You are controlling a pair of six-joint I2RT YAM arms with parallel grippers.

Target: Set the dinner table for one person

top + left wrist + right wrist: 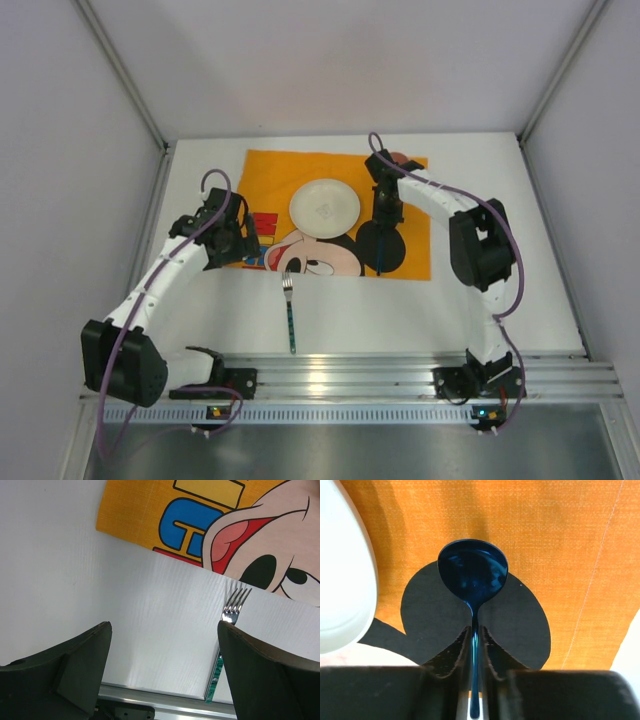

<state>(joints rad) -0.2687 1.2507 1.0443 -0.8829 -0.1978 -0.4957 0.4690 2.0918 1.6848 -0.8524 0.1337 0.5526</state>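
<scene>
The dinner table (pixel 400 310) is the wide white top that fills the cell floor, with its ribbed aluminium rail (pixel 400 375) along the near edge where both arms are bolted. An orange placemat (pixel 270 175) printed with a cartoon mouse lies toward the far side, and a round white plate (pixel 324 208) sits on it near the middle.

The right gripper (pixel 475 630) is pinched nearly closed on the thin handle of a dark blue spoon (pixel 473 575). The spoon's bowl points away from the wrist, over the mouse's black ear, just right of the plate (whether it touches the cloth I cannot tell).

The left gripper (pixel 164 626) stands wide apart and holds nothing, above bare table beside the mat's left near corner. A fork (pixel 235 607) with a teal handle lies flat on the table, its tines reaching the mat's near edge.
</scene>
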